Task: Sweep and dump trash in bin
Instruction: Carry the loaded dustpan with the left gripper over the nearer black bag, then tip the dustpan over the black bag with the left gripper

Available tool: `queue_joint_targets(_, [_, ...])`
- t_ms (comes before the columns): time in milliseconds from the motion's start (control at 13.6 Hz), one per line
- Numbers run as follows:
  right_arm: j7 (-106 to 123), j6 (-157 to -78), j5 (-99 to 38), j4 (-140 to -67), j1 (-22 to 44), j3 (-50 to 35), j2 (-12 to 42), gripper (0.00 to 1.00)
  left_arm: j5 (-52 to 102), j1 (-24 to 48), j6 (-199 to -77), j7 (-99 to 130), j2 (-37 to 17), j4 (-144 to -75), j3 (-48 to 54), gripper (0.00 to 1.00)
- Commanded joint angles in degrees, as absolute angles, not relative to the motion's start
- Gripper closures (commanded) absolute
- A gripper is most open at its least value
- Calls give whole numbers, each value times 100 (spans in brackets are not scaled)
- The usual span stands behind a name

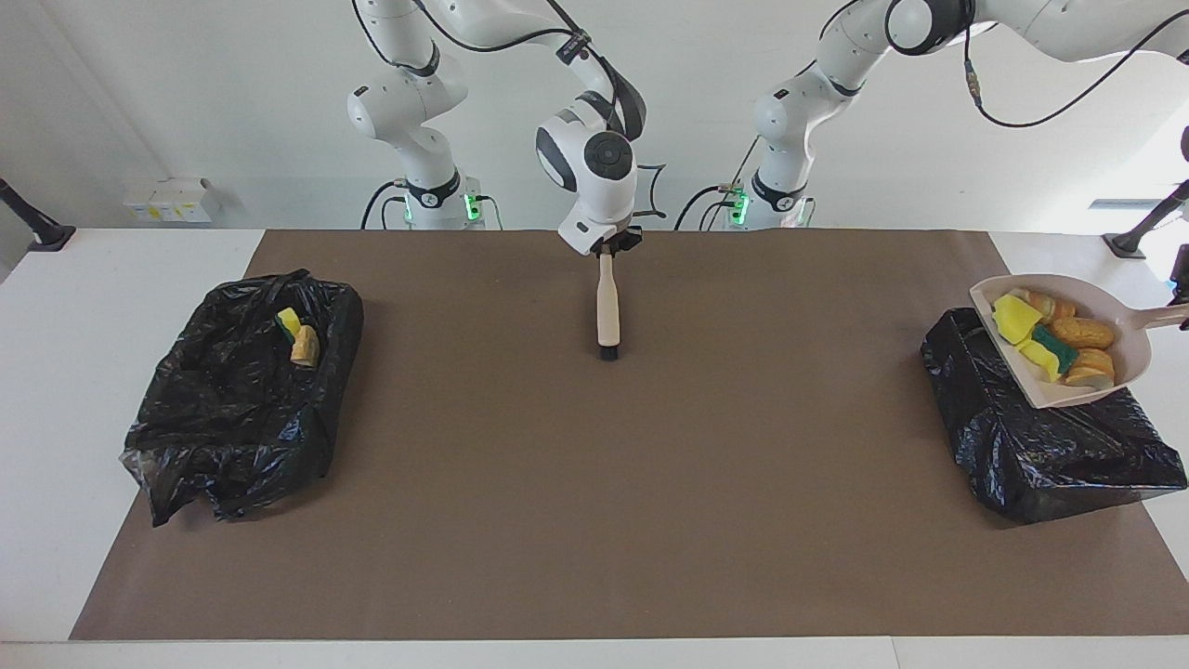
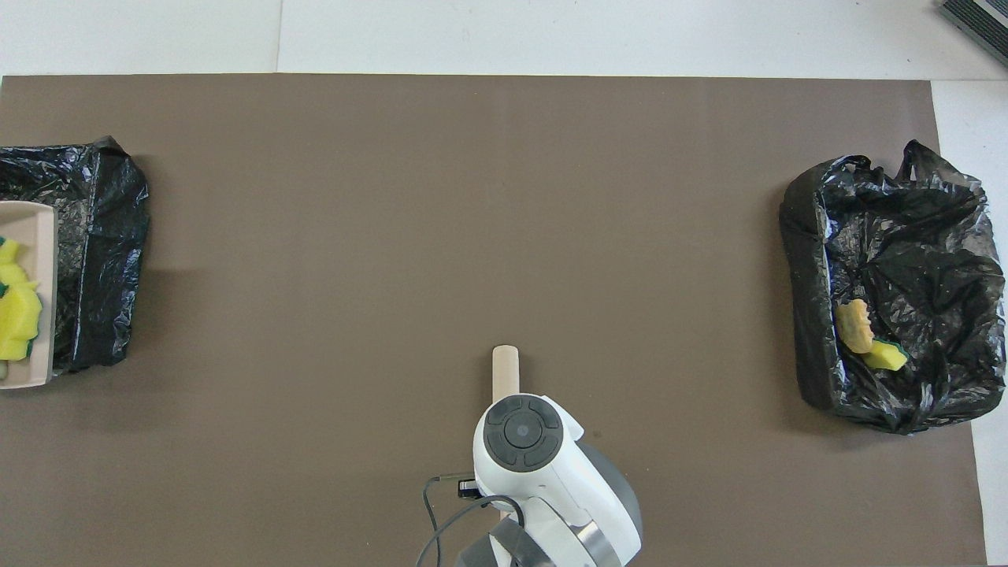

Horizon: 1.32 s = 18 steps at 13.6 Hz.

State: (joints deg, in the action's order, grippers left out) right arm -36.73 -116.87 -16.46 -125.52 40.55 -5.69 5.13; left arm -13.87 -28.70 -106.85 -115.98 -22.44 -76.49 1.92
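The beige dustpan point(image 1: 1129, 321) is tilted in the air over the black-bag bin point(image 1: 1040, 446) at the left arm's end of the table. It carries several trash scraps point(image 1: 1082, 332), yellow-green sponges and orange bread chunks. My left gripper point(image 1: 1182, 295) holds its handle at the view's edge. The pan's rim point(image 2: 49, 291) and sponges point(image 2: 17, 319) also show in the overhead view. My right gripper point(image 1: 608, 247) is shut on the wooden handle of a brush point(image 1: 607, 311), which hangs over the mat's middle with its bristles down.
A second black-bag bin point(image 1: 232, 400) at the right arm's end holds a yellow-green sponge point(image 1: 290, 321) and a tan chunk point(image 1: 305, 347). It shows in the overhead view too point(image 2: 921, 236). A brown mat point(image 1: 594, 483) covers the table.
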Motion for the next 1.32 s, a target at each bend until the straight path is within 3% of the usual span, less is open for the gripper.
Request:
queue_joint_targets(0, [-3621, -11830, -1564, -12577, 4052, -554, 554, 86, -2334, -2462, -10775, -10937, -2479, -7295, 167, 100])
queue_joint_targets(147, [-3525, -11830, -1564, -12577, 4043, -554, 580, 0, -3073, -2164, -10810, -10461, -2479, -7391, 167, 100])
queue_joint_targets(589, [-3507, -11830, -792, -12191, 3860, -501, 738, 0, -5015, -2022, -11118, -9932, -2215, -7936, 158, 100])
queue_joint_targets(957, [-3236, -11830, -142, -11646, 2814, -510, 721, 0, -6370, -1899, -11136, -9740, -1619, -8541, 176, 100])
queue_joint_targets(1251, [-2894, -11787, 158, -11198, 1927, -510, 703, 0, -7084, -1679, -10951, -9422, -1319, -8596, 193, 100])
